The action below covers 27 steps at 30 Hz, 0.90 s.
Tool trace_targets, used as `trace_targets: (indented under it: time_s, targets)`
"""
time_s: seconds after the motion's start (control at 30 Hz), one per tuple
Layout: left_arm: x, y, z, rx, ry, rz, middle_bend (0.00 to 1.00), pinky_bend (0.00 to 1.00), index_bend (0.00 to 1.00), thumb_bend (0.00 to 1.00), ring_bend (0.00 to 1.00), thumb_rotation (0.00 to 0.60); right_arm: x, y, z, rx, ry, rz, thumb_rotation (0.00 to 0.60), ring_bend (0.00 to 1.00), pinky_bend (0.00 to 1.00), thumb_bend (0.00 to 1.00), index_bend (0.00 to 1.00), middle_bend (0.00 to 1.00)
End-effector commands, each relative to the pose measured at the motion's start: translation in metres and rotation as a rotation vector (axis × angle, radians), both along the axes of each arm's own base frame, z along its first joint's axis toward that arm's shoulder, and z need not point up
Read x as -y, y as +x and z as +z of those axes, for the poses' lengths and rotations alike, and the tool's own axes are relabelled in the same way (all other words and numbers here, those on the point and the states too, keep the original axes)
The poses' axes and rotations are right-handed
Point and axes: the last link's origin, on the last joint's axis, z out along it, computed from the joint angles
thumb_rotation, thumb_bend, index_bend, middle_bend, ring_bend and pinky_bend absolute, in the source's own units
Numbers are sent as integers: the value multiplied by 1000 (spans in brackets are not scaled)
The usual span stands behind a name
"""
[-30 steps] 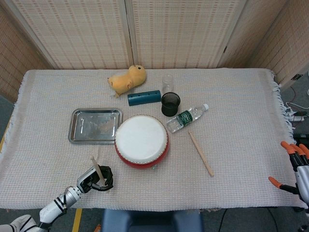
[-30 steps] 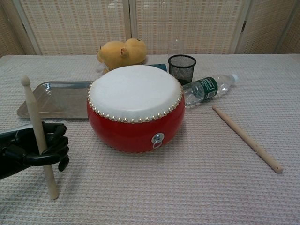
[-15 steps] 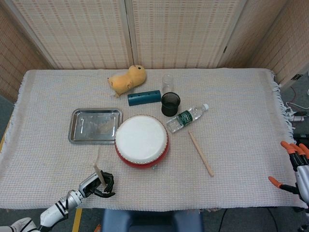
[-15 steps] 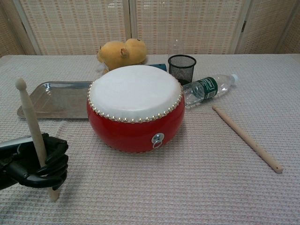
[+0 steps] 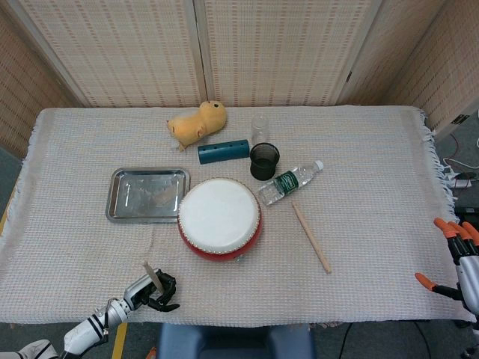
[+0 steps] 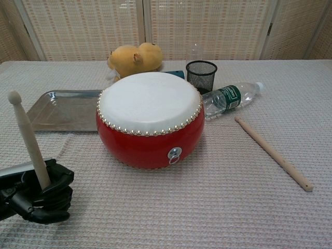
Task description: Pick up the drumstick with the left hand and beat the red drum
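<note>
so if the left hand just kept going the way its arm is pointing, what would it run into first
Probably the red drum: the left hand, gripping a drumstick, points up and right over bare cloth. Depth is unclear, so it may pass the drum's near side.

We see a round drum (image 6: 150, 124) with a glossy red body, a plain white skin and a row of pale studs along its rim. The pale, unpainted wooden drumstick (image 6: 28, 140) stands in a black hand (image 6: 39, 192); a second wooden stick (image 6: 272, 152) is the same light tan. The woven tablecloth (image 5: 374, 217) is cream with a fine grid texture. A shiny silver metal tray (image 5: 146, 194), a yellow plush toy (image 5: 196, 123), a teal cylinder (image 5: 223, 150), a black mesh cup (image 5: 264, 161) and a clear plastic bottle with a green label (image 5: 288, 182) complete our palette. The other hand (image 5: 456, 262) has orange fingertips.
</note>
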Motion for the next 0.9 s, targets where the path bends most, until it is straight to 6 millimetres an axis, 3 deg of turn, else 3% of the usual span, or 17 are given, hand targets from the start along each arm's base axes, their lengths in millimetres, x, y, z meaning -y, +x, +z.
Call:
trace_targets:
  time_s: [0.03, 0.3, 0.6, 0.73, 0.9]
  targets:
    - [0, 0, -1, -12, 4, -6, 934, 776, 856, 234, 816, 600, 0, 0, 0, 0, 0, 0, 600, 0, 39, 85, 44, 126]
    - [1, 0, -6, -76, 42, -34, 999, 921, 945, 329, 891, 600, 0, 0, 0, 0, -3, 0, 600, 0, 39, 85, 44, 126]
    - [-3, -1, -5, -147, 104, -69, 1000, 1000, 1000, 624, 974, 600, -1, 0, 0, 1, -4, 0, 600, 0, 39, 86, 44, 126]
    - [-10, 1, 7, -205, 188, -119, 1000, 1000, 1000, 732, 1000, 600, 0, 0, 0, 1, -4, 4, 600, 0, 39, 85, 44, 126]
    - [-26, 6, 38, -279, 296, -198, 1000, 1000, 1000, 764, 1000, 600, 0, 1, 1, 0, -6, 11, 600, 0, 39, 86, 42, 126]
